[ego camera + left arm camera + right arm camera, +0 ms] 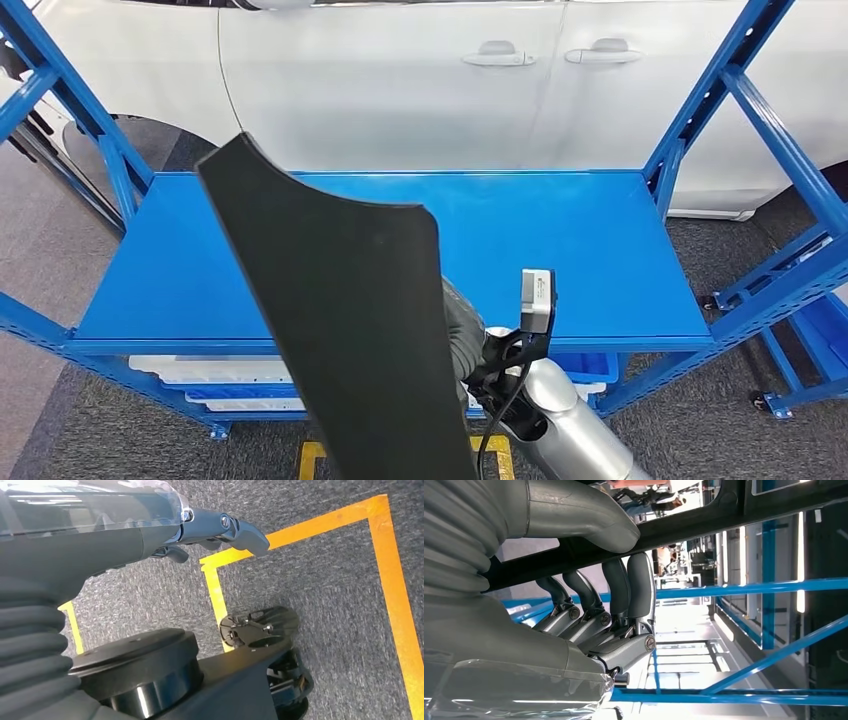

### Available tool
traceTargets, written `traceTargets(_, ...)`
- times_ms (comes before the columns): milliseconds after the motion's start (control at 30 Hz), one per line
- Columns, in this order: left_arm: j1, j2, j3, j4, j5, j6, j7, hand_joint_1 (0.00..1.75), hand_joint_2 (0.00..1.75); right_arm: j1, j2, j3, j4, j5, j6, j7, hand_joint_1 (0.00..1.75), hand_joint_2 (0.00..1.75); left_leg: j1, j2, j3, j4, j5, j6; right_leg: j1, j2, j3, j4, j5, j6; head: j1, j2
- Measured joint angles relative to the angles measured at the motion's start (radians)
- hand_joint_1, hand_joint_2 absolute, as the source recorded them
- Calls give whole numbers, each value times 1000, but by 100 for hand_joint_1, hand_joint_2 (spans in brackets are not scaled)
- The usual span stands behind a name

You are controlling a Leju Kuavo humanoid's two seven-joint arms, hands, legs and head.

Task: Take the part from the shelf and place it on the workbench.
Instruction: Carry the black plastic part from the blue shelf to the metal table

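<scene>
A long black curved panel, the part (340, 300), stands tilted in front of me, its top end over the left of the blue table top (560, 240). My right hand (465, 335) grips it near its lower end. In the right wrist view the thumb lies on one face of the part (704, 517) and the fingers (616, 587) curl against the other face. My left hand (210, 527) hangs over the grey carpet with nothing in it, thumb stretched out.
A white car (400, 80) stands right behind the blue rack. White parts (210, 372) and a blue bin (585, 365) lie on the level below the top. Blue diagonal struts (760, 120) flank both sides. Yellow tape (390, 580) marks the floor.
</scene>
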Motion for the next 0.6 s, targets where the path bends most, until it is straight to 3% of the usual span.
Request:
traceTargets(33, 0, 0, 1, 0, 2, 0, 0, 0, 175, 4, 0, 0, 0, 0, 0, 0, 164, 175, -1, 0, -1, 2, -1, 0, 0, 0, -13, 26, 0, 1, 0, 0)
traceTargets(67, 0, 0, 1, 0, 5, -1, 0, 0, 175, 7, 0, 0, 0, 0, 0, 0, 164, 175, -1, -1, -1, 4, -2, 0, -1, 0, -6, 11, 19, 2, 0, 0)
traceTargets(133, 0, -1, 2, 0, 8, -4, -2, 0, 175, 9, -1, 0, 0, 0, 0, 0, 164, 175, -1, -2, -1, 13, -7, -4, -2, -1, 54, -113, 84, -1, 0, 0)
traceTargets(200, -2, -1, 2, 0, 10, -5, -5, 0, 175, 9, 0, 0, 0, 0, 1, 0, 164, 175, -4, -3, -6, 26, -15, -13, 0, -1, 102, -216, 119, -10, 0, 0)
traceTargets(367, -3, 0, 3, 0, 9, 5, -4, 0, 175, 13, 0, 0, 0, -2, 1, 0, 164, 175, -4, -2, -16, 45, -32, -39, 1, 1, 110, -243, 125, -39, 0, 0)
traceTargets(433, -3, 0, 3, 0, 8, 8, -3, 0, 175, 13, 0, 0, 0, -4, 1, 0, 164, 175, -1, -2, -54, 131, -83, -49, -2, -1, 112, -247, 127, -46, 0, 0)
traceTargets(500, -2, 1, 3, 0, 9, 10, -2, 0, 175, 15, 0, 0, 0, -6, 1, 0, 164, 175, 3, -2, -114, 259, -138, -57, 0, -2, 111, -247, 126, -49, 0, 0)
traceTargets(533, -1, 1, 3, 0, 9, 11, -2, 0, 175, 17, 0, 0, 0, -7, 1, 1, 164, 175, 3, -2, -132, 296, -145, -57, 1, -2, 111, -247, 126, -50, 0, 0)
traceTargets(567, 0, 1, 3, 0, 9, 12, -1, 0, 175, 18, 0, 0, 0, -9, 1, 1, 164, 175, 3, -2, -133, 294, -131, -56, 2, -2, 112, -247, 126, -50, 0, 0)
traceTargets(600, 1, 1, 3, 0, 9, 12, -1, 0, 175, 19, 0, 0, 0, -10, 1, 2, 164, 175, 3, -2, -114, 254, -101, -52, 3, -1, 113, -247, 126, -50, 0, 0)
